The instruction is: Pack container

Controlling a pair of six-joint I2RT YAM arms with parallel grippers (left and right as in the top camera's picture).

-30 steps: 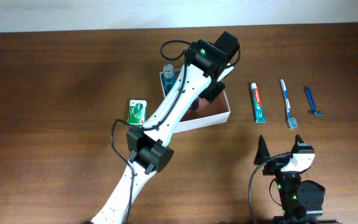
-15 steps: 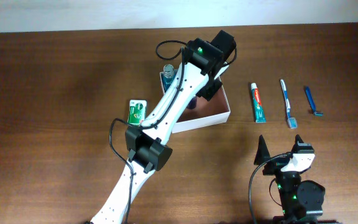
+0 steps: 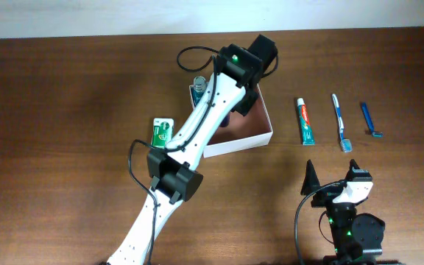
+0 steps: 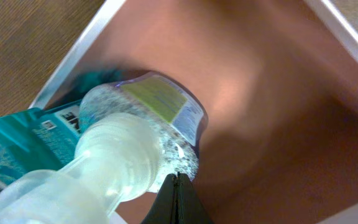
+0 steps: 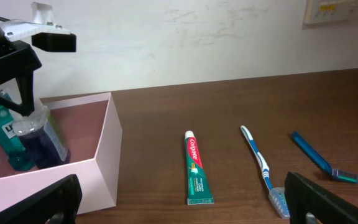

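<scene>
The container (image 3: 260, 132) is a shallow square box with white walls and a reddish-brown inside; it also shows in the left wrist view (image 4: 272, 106) and the right wrist view (image 5: 104, 155). A teal bottle (image 3: 197, 90) stands in its far left corner, next to a clear-capped bottle (image 4: 135, 143). My left gripper (image 4: 176, 179) is shut and empty, over the box right beside the clear-capped bottle. My right gripper (image 5: 185, 211) is open and empty, raised near the table's front edge. A toothpaste tube (image 3: 305, 121), a toothbrush (image 3: 340, 121) and a blue razor (image 3: 370, 120) lie right of the box.
A small green packet (image 3: 162, 132) lies on the table left of the box, beside my left arm. The left arm (image 3: 190, 140) stretches diagonally over the box's left side. A white wall runs along the table's far edge.
My left wrist has shifted slightly left and away over the box. The right arm and the items on the table have not moved.
</scene>
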